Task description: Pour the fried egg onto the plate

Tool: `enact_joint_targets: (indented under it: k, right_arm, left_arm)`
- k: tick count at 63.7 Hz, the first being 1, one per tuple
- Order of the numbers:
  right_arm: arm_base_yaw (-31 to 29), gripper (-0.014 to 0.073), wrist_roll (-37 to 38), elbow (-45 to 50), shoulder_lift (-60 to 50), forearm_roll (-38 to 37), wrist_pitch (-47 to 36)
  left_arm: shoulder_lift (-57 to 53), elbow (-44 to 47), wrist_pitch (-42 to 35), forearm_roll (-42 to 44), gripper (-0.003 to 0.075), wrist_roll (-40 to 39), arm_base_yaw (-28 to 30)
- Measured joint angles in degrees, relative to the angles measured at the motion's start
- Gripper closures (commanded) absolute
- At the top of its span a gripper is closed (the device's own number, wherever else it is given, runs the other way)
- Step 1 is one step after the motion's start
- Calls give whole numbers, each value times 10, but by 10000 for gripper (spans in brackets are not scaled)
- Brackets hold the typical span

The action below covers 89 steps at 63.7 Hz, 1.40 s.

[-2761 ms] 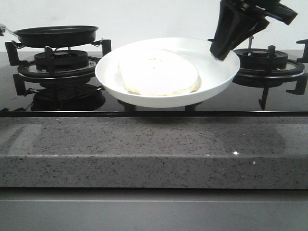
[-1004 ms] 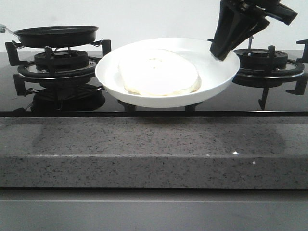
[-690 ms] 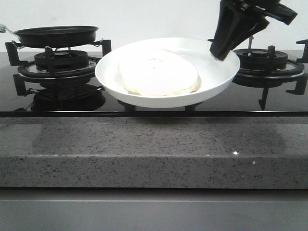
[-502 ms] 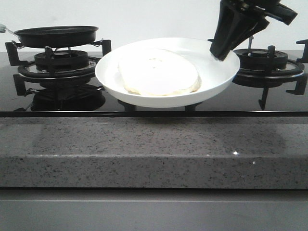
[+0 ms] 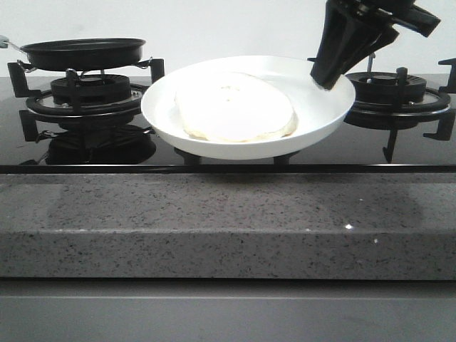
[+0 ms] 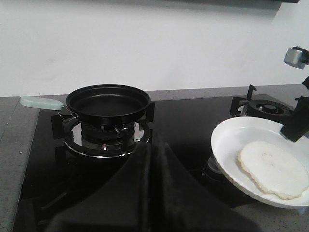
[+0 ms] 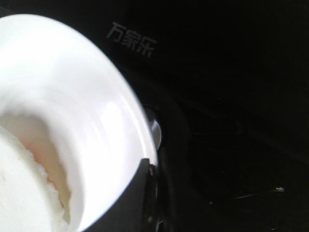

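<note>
on the black hob point(image 5: 214, 153) nothing has shifted: the fried egg point(image 5: 235, 107) lies in the plate point(image 5: 324, 117), right gripper point(image 5: 329, 71) pinching its far-right rim, left gripper point(image 6: 150, 159) pressed together, pouring apparently complete.

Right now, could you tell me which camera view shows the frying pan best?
The left wrist view: the frying pan shows whole, empty, with its pale handle, on a burner. The front view catches only its side; the right wrist view misses it.

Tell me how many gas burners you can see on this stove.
2. The left burner sits under the black frying pan; the right burner is behind the right hand gripping the plate. The plate may hide another.
</note>
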Motion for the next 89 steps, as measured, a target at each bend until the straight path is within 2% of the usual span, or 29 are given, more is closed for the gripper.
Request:
enact_joint_targets:
  k: [14, 23, 44, 53, 73, 81, 89]
  right_arm:
    - [0, 651, 3, 0, 0, 0, 0]
    - [-4, 651, 34, -32, 19, 0, 11]
    - [-30, 651, 81, -284, 194, 0, 37]
    - [-34, 651, 96, -343, 244, -3, 40]
    - [-43, 647, 108, -355, 292, -40, 82]
    - [-43, 571, 110, -358, 292, -45, 89]
    - [-43, 411, 111, -360, 292, -51, 93]
  left_arm:
    - [0, 0, 0, 0, 739, -1, 0]
    - [0, 0, 0, 0, 739, -1, 0]
    - [0, 0, -1, 0, 739, -1, 0]
    - [0, 0, -1, 0, 739, -1, 0]
    - [0, 0, -1, 0, 739, -1, 0]
    - [0, 0, -1, 0, 739, -1, 0]
    - [0, 0, -1, 0, 739, -1, 0]
